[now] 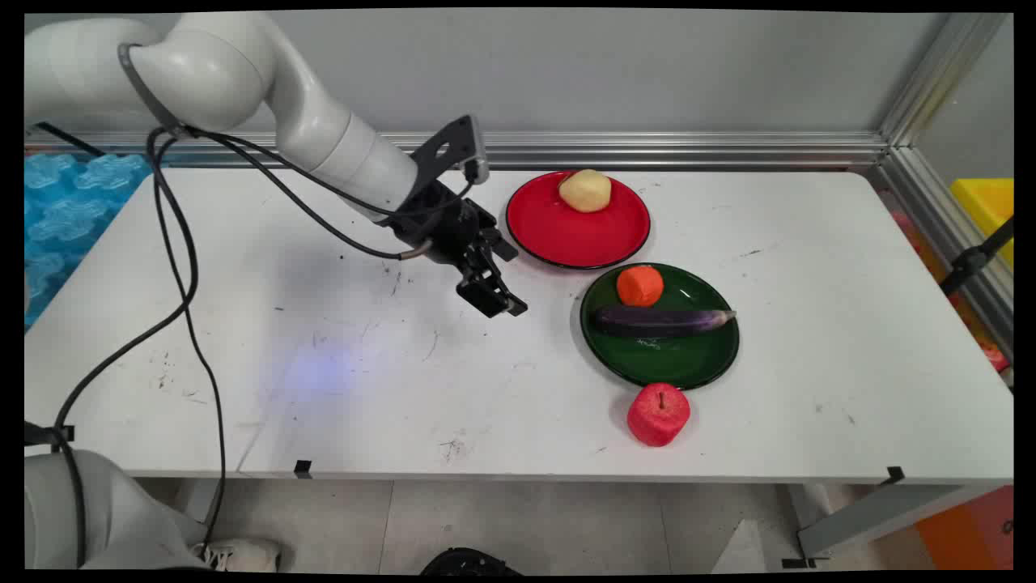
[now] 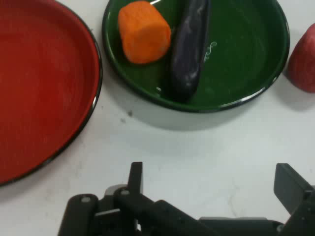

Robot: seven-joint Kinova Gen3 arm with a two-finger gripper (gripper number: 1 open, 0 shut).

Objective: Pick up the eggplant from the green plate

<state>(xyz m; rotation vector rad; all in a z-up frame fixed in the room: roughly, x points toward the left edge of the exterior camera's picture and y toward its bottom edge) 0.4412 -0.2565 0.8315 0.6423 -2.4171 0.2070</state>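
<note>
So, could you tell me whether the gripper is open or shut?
Open: in the hand view the gripper's two fingers stand far apart, with nothing but bare table between them.

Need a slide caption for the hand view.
Open gripper above bare table, facing green plate holding carrot and eggplant.

A robotics lab test bench: a white Kinova arm (image 1: 243, 97) trailing black cables (image 1: 182, 267) works over a scuffed white table (image 1: 364, 389) fenced by aluminium framing rails (image 1: 688, 150) against a plain grey wall (image 1: 607, 73). Toy fruit and vegetables sit on a red plate (image 1: 578, 220) and a green plate (image 1: 660, 325); blue plastic cushioning wrap lies alongside.
</note>
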